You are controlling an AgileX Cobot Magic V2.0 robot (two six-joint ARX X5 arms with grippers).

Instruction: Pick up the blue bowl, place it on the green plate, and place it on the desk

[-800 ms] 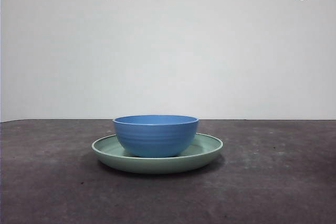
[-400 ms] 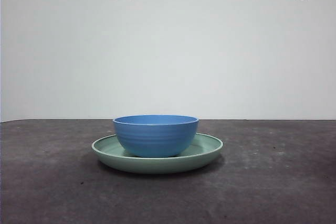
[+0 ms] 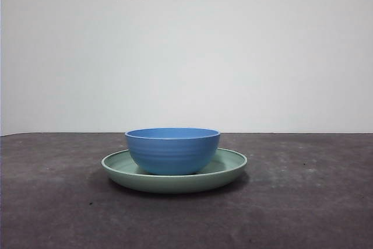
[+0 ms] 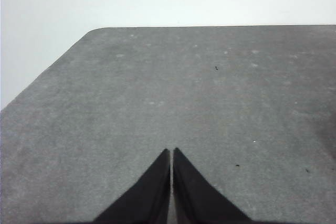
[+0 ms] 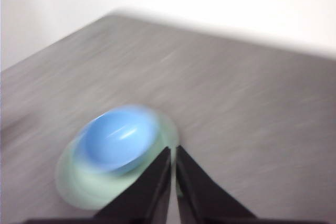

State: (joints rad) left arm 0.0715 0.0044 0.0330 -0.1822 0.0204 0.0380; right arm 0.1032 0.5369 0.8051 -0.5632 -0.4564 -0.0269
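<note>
The blue bowl is seated upright in the green plate on the surface. Both the left pincer and right pincer are clenched, nothing grasped.

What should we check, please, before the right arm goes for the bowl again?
1. Bowl upright on the plate: ok.
2. Plate flat on the desk: ok.
3. Right gripper empty, jaws together: ok, but must open before grasping.
4. Right wrist picture sharp enough to aim: not ok, blurred.
5. Left gripper shut over bare desk, away from the bowl: ok.
6. Bowl empty: cannot tell.
</note>
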